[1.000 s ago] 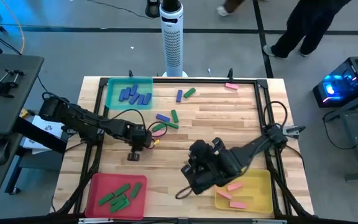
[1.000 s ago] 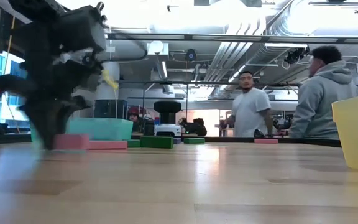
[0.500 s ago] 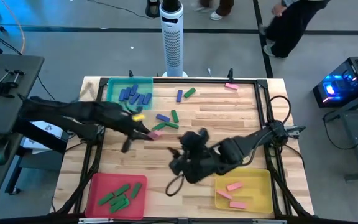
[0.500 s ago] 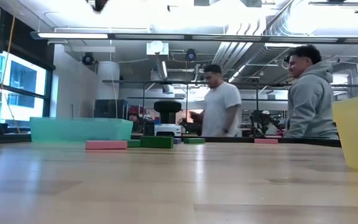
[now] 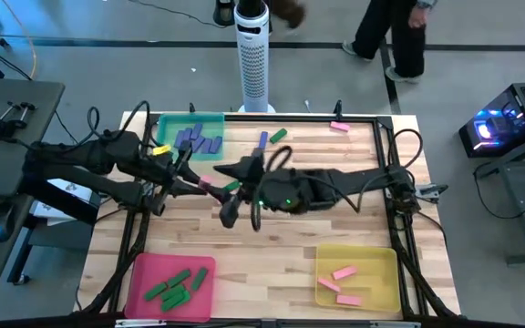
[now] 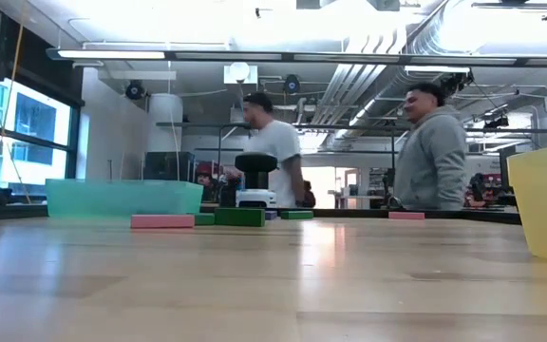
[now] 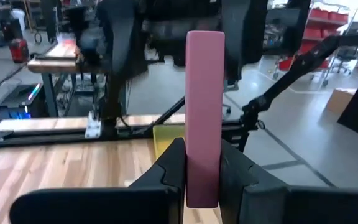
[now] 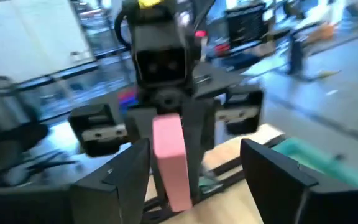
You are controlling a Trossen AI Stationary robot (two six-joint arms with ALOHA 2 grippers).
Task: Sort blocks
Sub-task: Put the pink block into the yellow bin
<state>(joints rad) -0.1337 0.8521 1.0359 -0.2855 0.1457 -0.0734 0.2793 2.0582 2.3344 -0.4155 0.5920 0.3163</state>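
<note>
**Onlooker A:** They're doing a handover in the air. The left claw is clamped on a small pink rectangular block, held above the wooden desk left of centre, just in front of the teal tray. The right claw stands wide open around that block with nothing gripped yet.

**Onlooker B:** So what would make it clean?

**Onlooker A:** I'd say the right claw should close squarely on the free end of the block, on its flat faces, and the left should let go only once that grip looks firm. If it releases too soon, the block drops among the loose blue and green blocks farther back. Then it goes to the yellow tray at the near right, where the other pink ones lie.

**Onlooker B:** Different from a second ago?

**Onlooker A:** Quite. Then the left claw was low over the middle of the desk near a pink block, and the right arm hung by the yellow tray with narrower jaws. Since then the left has lifted the block and the right has swung across, opening wider. The two people beyond the desk have also walked along.
</note>
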